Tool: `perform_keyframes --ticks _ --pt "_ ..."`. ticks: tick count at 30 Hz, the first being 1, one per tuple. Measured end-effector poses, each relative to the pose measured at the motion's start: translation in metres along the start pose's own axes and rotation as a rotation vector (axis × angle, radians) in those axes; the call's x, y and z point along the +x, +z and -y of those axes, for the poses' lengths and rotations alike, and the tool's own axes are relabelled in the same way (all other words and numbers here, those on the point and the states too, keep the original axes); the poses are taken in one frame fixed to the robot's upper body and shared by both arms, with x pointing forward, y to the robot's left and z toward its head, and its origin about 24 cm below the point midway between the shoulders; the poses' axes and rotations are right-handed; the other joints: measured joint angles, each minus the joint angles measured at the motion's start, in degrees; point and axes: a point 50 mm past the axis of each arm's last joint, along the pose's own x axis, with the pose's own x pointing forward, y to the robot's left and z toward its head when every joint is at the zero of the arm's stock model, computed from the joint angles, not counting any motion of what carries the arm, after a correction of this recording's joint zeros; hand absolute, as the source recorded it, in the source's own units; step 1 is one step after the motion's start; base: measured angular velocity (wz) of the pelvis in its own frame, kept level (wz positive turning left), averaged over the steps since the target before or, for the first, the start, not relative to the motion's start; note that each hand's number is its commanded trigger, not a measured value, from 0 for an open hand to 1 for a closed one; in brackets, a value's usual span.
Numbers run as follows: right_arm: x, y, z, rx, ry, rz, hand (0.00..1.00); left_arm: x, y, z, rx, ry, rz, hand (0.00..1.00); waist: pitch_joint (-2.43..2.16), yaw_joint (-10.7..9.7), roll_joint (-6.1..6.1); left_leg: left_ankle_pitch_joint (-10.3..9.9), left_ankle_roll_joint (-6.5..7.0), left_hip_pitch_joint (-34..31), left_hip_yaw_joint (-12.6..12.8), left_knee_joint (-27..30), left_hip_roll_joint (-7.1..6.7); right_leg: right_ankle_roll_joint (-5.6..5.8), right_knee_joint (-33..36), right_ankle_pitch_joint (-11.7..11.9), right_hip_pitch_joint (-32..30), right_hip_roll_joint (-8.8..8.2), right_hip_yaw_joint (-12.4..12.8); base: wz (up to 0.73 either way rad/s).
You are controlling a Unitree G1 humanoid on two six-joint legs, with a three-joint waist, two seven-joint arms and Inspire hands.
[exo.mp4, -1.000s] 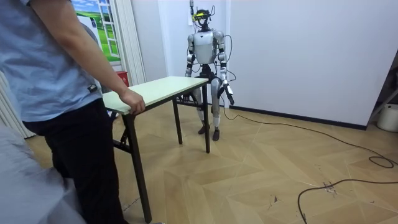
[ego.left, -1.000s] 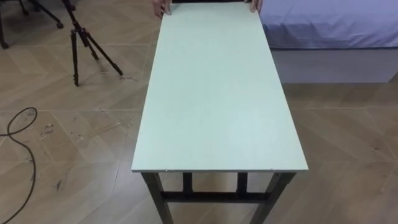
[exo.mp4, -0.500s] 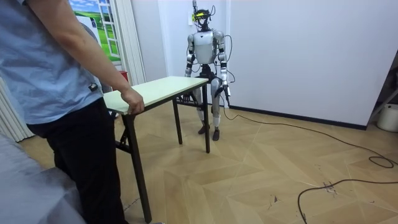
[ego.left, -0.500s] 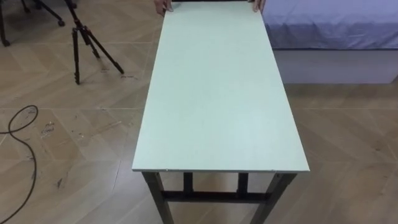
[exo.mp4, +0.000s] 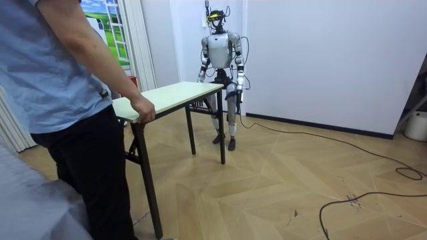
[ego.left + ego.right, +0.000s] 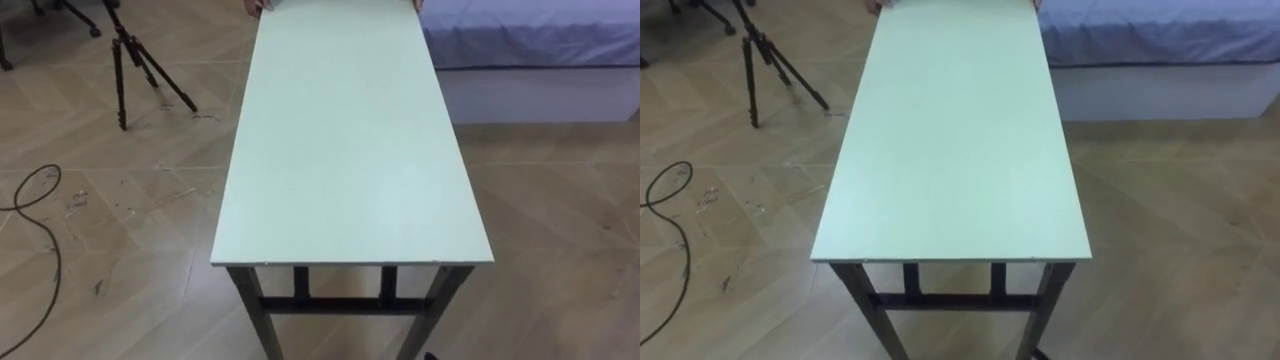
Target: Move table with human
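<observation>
A long table with a pale green top point(image 6: 350, 150) and black legs stands lengthwise before me; its near short edge lies just below me. At the far end a person's hands point(image 6: 258, 6) hold the top's corners. In the room view the person point(image 5: 67, 100) stands in the foreground and grips that end point(image 5: 141, 110), while I stand upright at the other end. My left hand point(image 5: 234, 93) hangs by the table's corner on the room view's right. My right hand point(image 5: 200, 79) is low beside the opposite corner.
A black tripod point(image 6: 130, 60) stands on the wood floor to the left of the table. A bed point(image 6: 540, 40) with a white base lies to its far right. A dark cable point(image 6: 30, 200) curls on the floor at the left. A white wall is behind me.
My left arm has swung in from my side towards the table's corner. The eye view has shifted slightly, so the table's near edge sits a little higher.
</observation>
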Motion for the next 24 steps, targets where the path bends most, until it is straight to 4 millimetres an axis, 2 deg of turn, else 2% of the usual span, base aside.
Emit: perform_keyframes --ticks 4,9,17,20,24 --pt "-0.003 0.009 -0.015 0.031 0.112 0.076 0.00 -0.003 0.005 0.015 -0.024 -0.119 0.038 0.00 -0.04 -0.35 0.06 -0.08 0.12 -0.61 0.00 0.09 -0.06 0.38 0.11 -0.02 -0.61 -0.14 -0.41 0.00" --pt "-0.005 0.017 -0.027 0.060 0.185 0.115 0.00 -0.011 0.010 0.026 -0.068 -0.213 0.062 0.00 -0.06 -1.81 0.18 -0.38 0.53 -0.75 -0.08 0.50 -0.17 0.97 0.91 -0.34 -0.79 -0.49 -1.54 0.04" --pt "-0.003 0.018 -0.044 0.058 0.293 0.102 0.00 -0.021 0.019 0.057 -0.128 -0.383 0.088 0.00 -0.04 -1.77 0.30 -0.40 0.58 -0.56 -0.10 0.16 -0.40 0.98 0.82 -0.32 -0.76 -0.63 -1.56 0.00" --pt "-0.003 0.024 -0.052 0.073 0.339 0.130 0.00 -0.025 0.025 0.070 -0.112 -0.462 0.106 0.00 0.14 -1.68 0.51 -0.40 0.58 -0.58 -0.07 0.10 -0.40 0.98 0.82 -0.32 -0.81 -0.61 -1.54 0.00" --pt "-0.004 0.033 -0.072 0.121 0.441 0.169 0.00 -0.026 0.032 0.084 -0.149 -0.538 0.114 0.00 0.14 -1.72 0.62 -0.39 0.56 -0.53 -0.11 0.06 -0.40 0.98 0.82 -0.32 -0.78 -0.58 -1.48 0.00"
